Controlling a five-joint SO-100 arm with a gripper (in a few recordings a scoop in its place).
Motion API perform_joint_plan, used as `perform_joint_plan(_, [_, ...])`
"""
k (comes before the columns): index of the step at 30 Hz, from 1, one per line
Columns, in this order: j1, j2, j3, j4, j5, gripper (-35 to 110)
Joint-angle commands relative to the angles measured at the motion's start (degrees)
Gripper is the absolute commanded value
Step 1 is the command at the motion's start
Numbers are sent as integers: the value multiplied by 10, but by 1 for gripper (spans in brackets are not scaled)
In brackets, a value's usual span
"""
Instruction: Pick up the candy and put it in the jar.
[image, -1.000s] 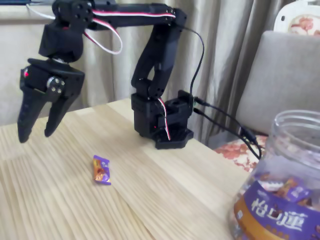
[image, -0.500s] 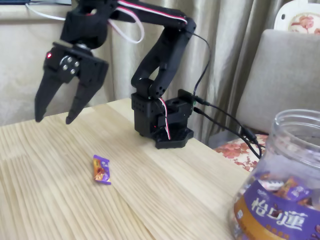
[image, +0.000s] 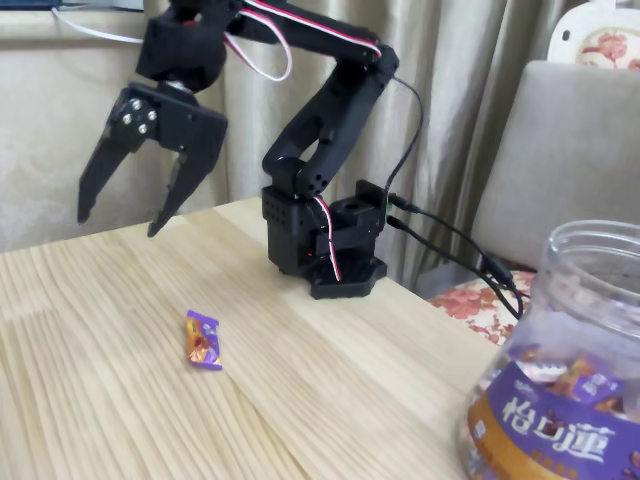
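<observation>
Black gripper (image: 120, 222) w/ fingers spread wide, holding nothing, hangs above small purple-orange wrapped candy (image: 203, 341) on wood table (image: 330, 390); big clear plastic jar (image: 565, 380) at right.

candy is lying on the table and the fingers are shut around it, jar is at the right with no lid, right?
Not quite. The fixed view shows the candy lying free on the table; the gripper hangs open above it, fingers spread. The lidless jar is at the right.
</observation>
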Motion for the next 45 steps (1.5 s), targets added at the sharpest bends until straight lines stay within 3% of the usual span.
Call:
perform_joint_plan(1, [-33, 30, 10, 28, 43, 54])
perform_joint_plan(2, [-42, 19, 11, 40, 64, 58])
perform_joint_plan(4, [-36, 8, -1, 36, 53, 46])
perform_joint_plan(8, [-46, 3, -33, 45, 91, 37])
perform_joint_plan(16, [-71, -18, -37, 32, 214, 53])
perform_joint_plan(19, [-73, -49, -47, -15, 174, 33])
perform_joint_plan(23, [-64, -134, -145, 18, 166, 28])
perform_joint_plan(28, [-89, -207, -220, 74, 151, 26])
perform_joint_plan(32, [-94, -88, -146, 27, 190, 29])
perform_joint_plan(35, [-105, -79, -135, 72, 220, 42])
perform_joint_plan(41, [-100, -79, -120, 82, 190, 33])
perform_joint_plan(45, [-112, -129, -241, 179, 250, 33])
